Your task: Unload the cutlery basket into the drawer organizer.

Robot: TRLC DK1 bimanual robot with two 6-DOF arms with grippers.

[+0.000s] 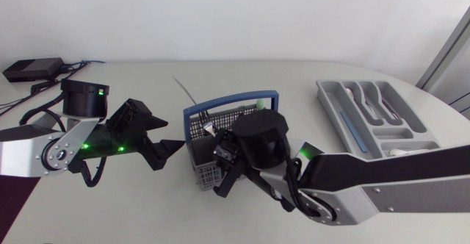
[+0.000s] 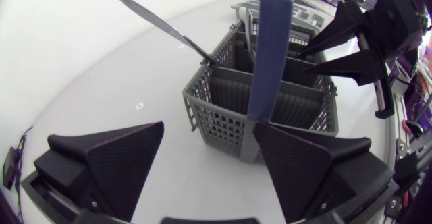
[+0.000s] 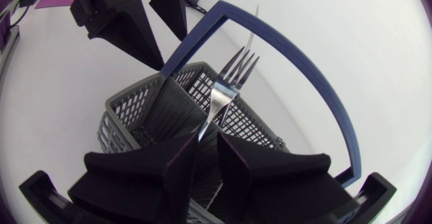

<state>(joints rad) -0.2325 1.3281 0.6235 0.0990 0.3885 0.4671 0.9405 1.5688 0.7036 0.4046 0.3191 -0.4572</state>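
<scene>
Pale and matte, the table carries everything. Nearest, my right arm comes in from the right edge, and the right gripper hangs over the cutlery basket. Its jaws are slightly open near the handle of a fork, whose tines point away from them, above the basket's grey mesh compartments and below the arch of the blue handle.

The basket stands about mid-table. On its other side, the left gripper sits level with the basket's end wall, jaws wide apart and gripping nothing. The wall and one foot of the blue handle are just ahead of them; I cannot tell whether either touches.

A knife stands in a far corner compartment, leaning out over the rim and away from both grippers.

Farther right, well apart from the basket, lies the grey drawer organizer, with several pale pieces of cutlery in its long compartments.
</scene>
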